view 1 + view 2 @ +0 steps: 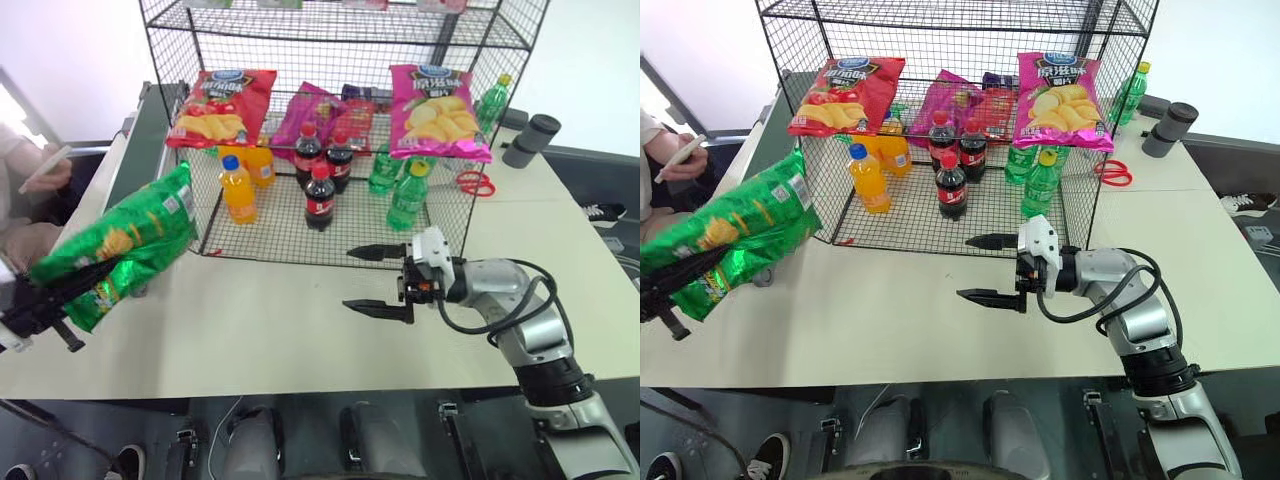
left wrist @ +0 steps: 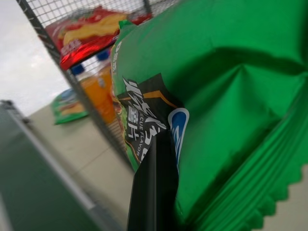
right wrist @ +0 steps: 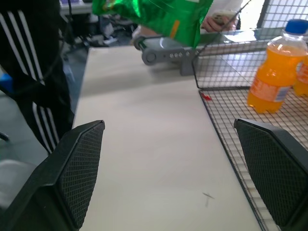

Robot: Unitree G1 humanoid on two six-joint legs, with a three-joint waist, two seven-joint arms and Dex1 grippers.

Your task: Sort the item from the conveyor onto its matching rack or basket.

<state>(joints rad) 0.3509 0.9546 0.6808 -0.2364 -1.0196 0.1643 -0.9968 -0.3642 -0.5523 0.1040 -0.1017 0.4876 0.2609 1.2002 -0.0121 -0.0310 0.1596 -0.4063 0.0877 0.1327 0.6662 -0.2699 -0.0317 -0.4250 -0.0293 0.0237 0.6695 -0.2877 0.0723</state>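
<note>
The item, a shiny green crisp bag (image 1: 135,240), hangs tilted above the table's left edge, beside the rack's front left corner. My left gripper (image 1: 85,282) is shut on the bag's lower part. In the left wrist view a black finger (image 2: 154,192) presses the bag (image 2: 231,96) near its blue logo. The black wire rack (image 1: 280,235) stands at the table's back. The dark green conveyor (image 1: 150,125) runs along the rack's left side. My right gripper (image 1: 365,280) is level in front of the rack, pointing left, open and holding nothing.
A red crisp bag (image 1: 222,105) and a magenta one (image 1: 437,110) hang on the rack's front. Orange (image 1: 237,190), cola (image 1: 320,197) and green (image 1: 408,195) bottles stand inside. Red scissors (image 1: 476,183) lie at the right. A person's hand with a phone (image 1: 45,170) is at far left.
</note>
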